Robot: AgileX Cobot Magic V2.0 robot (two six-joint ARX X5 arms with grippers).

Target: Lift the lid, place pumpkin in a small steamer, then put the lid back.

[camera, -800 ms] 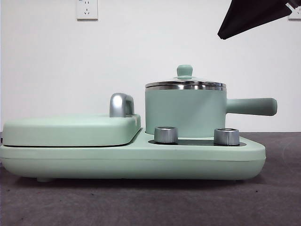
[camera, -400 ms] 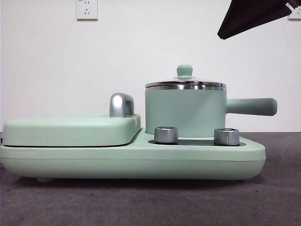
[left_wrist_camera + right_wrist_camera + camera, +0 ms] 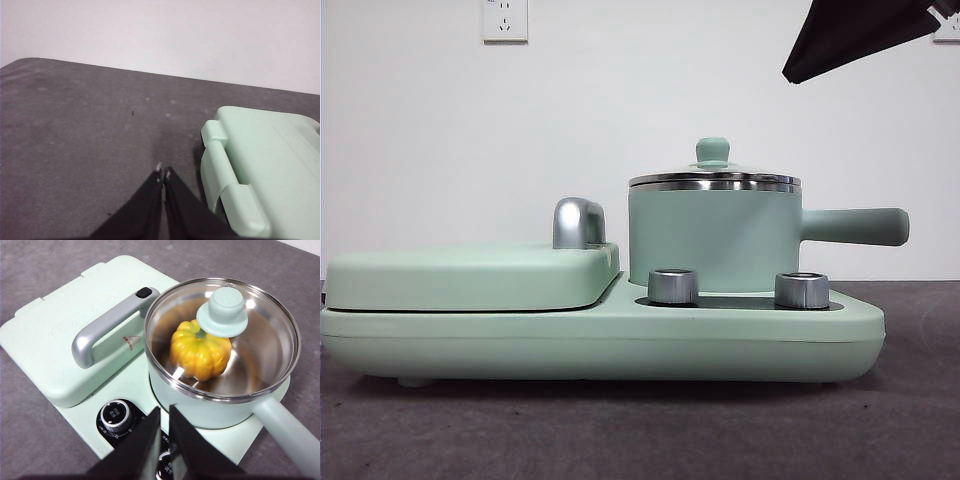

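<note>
The small steamer point(image 3: 712, 238) stands on the right of the appliance base, its long handle point(image 3: 855, 227) pointing right. The glass lid point(image 3: 714, 180) with its mint-green knob point(image 3: 221, 312) sits on the pot's rim. In the right wrist view the pumpkin point(image 3: 200, 354) shows through the lid, resting inside the pot point(image 3: 200, 405). My right gripper point(image 3: 164, 413) is shut and empty, above and in front of the pot near the knobs. My left gripper point(image 3: 162, 173) is shut and empty above the grey table, beside the base's end.
The wide mint-green appliance base point(image 3: 600, 335) carries two silver knobs point(image 3: 673, 286) and a flat cover point(image 3: 470, 275) with a chrome handle point(image 3: 577, 222). A black arm tip point(image 3: 850, 35) shows at the top right. Grey table point(image 3: 75, 135) lies around it.
</note>
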